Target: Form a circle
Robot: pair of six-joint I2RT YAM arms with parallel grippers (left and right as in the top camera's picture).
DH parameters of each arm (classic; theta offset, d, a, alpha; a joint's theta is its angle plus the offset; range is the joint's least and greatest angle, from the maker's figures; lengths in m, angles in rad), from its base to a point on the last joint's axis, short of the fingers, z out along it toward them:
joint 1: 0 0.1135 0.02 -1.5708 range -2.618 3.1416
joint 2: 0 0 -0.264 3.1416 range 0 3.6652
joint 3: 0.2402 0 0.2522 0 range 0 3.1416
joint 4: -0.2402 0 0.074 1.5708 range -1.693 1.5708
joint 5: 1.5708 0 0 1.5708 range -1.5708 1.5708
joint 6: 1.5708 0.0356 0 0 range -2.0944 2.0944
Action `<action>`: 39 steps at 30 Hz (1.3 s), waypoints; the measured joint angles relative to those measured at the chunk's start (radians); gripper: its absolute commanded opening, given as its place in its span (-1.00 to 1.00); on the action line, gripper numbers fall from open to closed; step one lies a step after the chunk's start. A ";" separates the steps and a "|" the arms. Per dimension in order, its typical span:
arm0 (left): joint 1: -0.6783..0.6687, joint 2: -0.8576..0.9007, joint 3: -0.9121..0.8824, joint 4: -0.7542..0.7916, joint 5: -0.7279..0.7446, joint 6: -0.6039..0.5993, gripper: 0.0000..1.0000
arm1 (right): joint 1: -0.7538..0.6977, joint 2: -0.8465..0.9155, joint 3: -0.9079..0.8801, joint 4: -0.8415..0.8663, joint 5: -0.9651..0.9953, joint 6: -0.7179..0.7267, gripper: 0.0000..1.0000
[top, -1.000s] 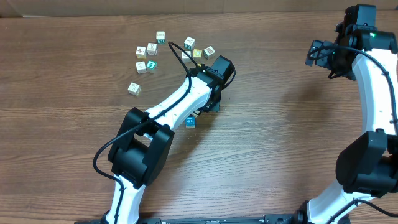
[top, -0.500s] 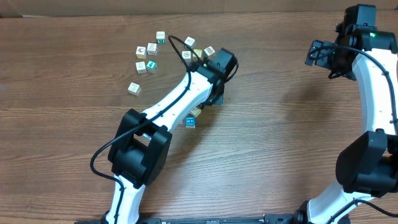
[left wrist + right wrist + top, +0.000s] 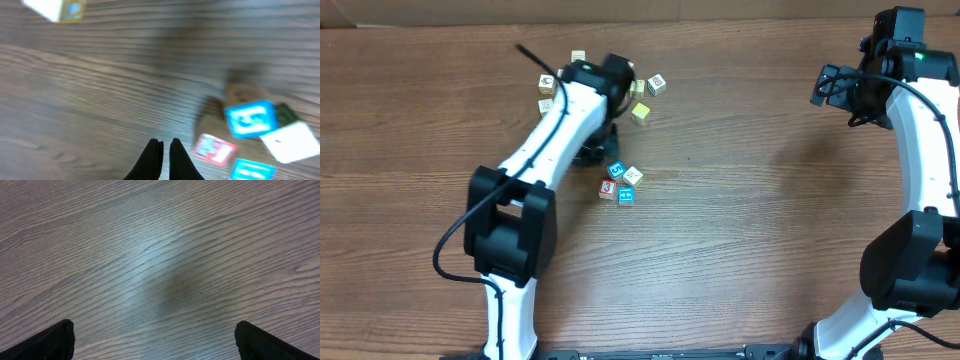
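Clearly, the circle [image 3: 621, 184] lay on the wood-grain table [image 3: 750, 240] as a tight cluster of four small printed cubes. From overhead, one bright blue cube [image 3: 616, 171] sat at its upper left, a cream-white cube [image 3: 633, 176] at its upper right, a red cube [image 3: 608, 190] at its lower left and a second blue cube [image 3: 626, 196] at its lower right, all just beside one another. The left arm [image 3: 555, 130] stretched up and across the table, with its dark wrist above and to the left of the cluster. In the blurred left wrist view, the left gripper [image 3: 163, 143] had its two black fingers pressed together with nothing between them, and it stood apart from the cubes, which lay to its right. A yellow cube [image 3: 640, 111] rested alone above the circle, near the arm's wrist, and several more loose cubes [image 3: 656, 84] were scattered around it near the table's far edge. The right gripper [image 3: 154, 325] was well away on the far right side, fingers spread wide over bare wood, grasping nothing.
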State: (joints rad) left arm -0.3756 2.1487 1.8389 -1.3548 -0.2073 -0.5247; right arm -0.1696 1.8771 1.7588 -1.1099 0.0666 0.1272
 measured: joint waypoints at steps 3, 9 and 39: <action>0.031 0.000 -0.014 -0.007 0.000 0.000 -0.91 | 0.000 0.000 0.000 0.000 0.000 0.000 1.00; 0.044 -0.002 -0.138 0.052 0.013 0.000 -0.91 | 0.000 0.000 0.000 0.000 0.000 0.000 1.00; 0.044 -0.002 -0.244 0.174 0.190 0.000 -0.91 | 0.000 0.000 0.000 0.000 0.000 0.000 1.00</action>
State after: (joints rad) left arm -0.3313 2.1471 1.5948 -1.1809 -0.0174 -0.5247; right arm -0.1696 1.8771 1.7588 -1.1099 0.0666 0.1272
